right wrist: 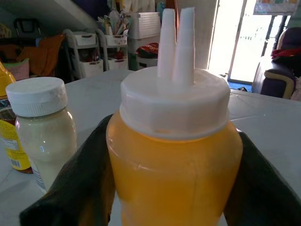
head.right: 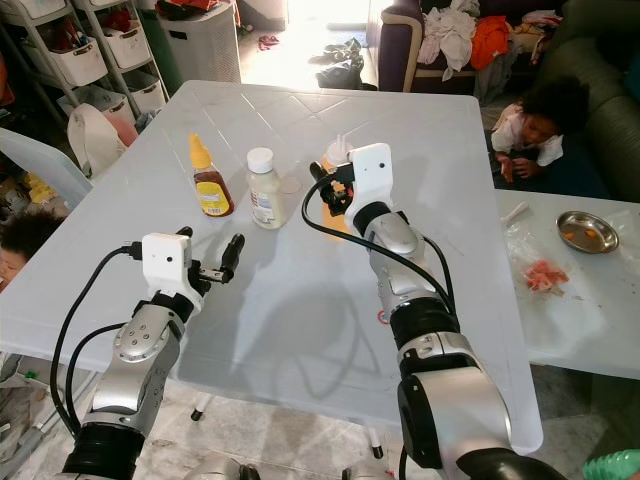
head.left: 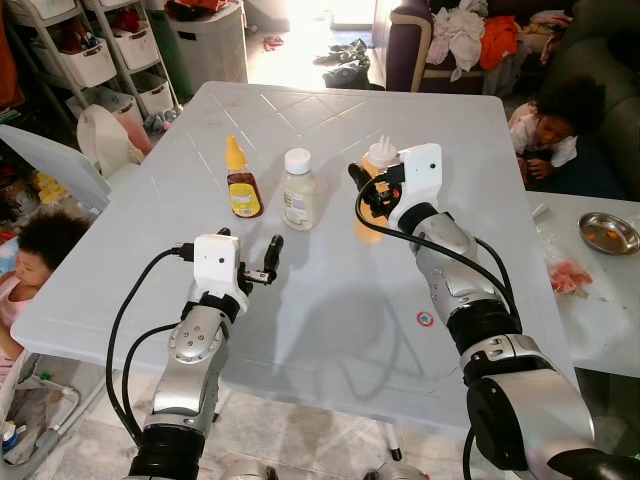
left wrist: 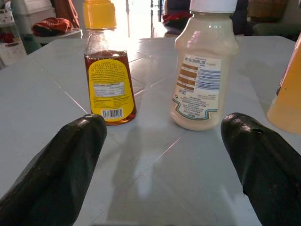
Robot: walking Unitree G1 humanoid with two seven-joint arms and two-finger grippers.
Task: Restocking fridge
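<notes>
Orange squeeze bottle with white twin-nozzle cap at table's 1 o'clock — right gripper fingers hugging both flanks. Pickup step; next: firm squeeze, straight lift. Left gripper spread, idle at 7 o'clock.

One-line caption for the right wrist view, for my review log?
Right gripper closed around an orange squeeze bottle with a white twin-nozzle cap, beside a white-capped creamy bottle on the table.

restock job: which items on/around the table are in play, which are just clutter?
In play:
- orange squeeze bottle, right gripper fingers on both sides of it
- mayo bottle
- honey bottle
- left gripper, open, short of the bottles

Clutter:
- metal bowl on the side table
- storage racks
- clothes on the sofa
- laundry basket
</notes>
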